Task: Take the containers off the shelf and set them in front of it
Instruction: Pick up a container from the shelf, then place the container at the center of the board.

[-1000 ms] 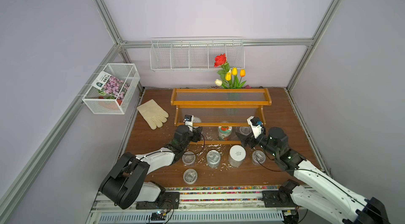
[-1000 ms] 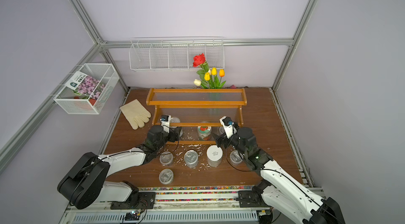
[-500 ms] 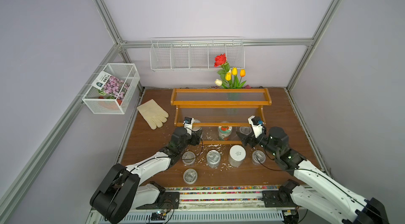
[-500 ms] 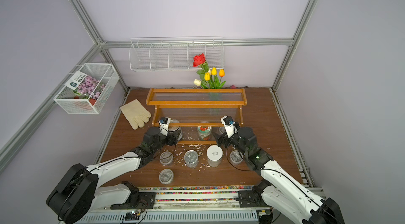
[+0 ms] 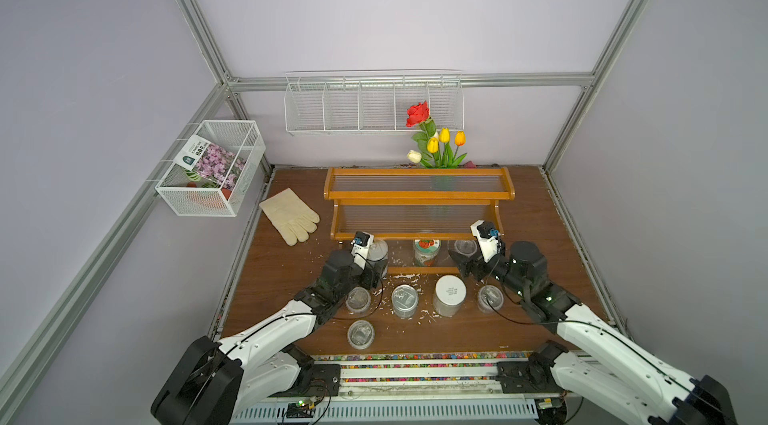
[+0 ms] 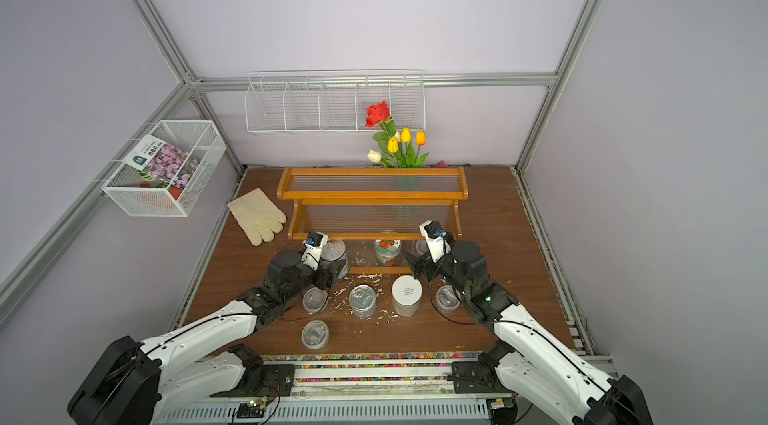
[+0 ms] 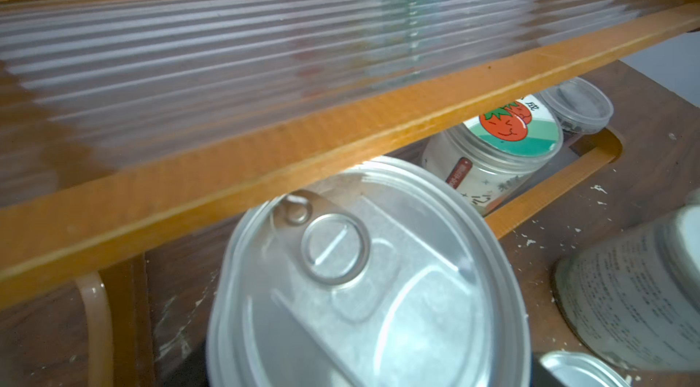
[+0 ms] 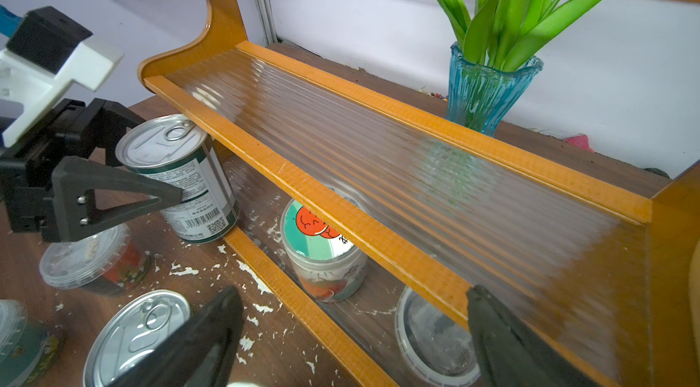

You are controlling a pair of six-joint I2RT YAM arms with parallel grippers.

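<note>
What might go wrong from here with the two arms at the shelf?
The pull-tab tin in the left gripper sits partly under a rail of the shelf; lifting it straight up may snag it. The open right gripper, close to the clear cup, could bump the fruit-lid jar.

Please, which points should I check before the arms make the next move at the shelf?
1. Left claw grip on pull-tab tin: ok, finger against its side, tin tilted.
2. Right claw open: ok, wide.
3. Right claw aimed at clear cup: ok.
4. Room above that cup, under middle rail of the shelf: cannot tell.
5. All off the shelf: not ok; fruit-lid jar and clear cup stand on it.
</note>
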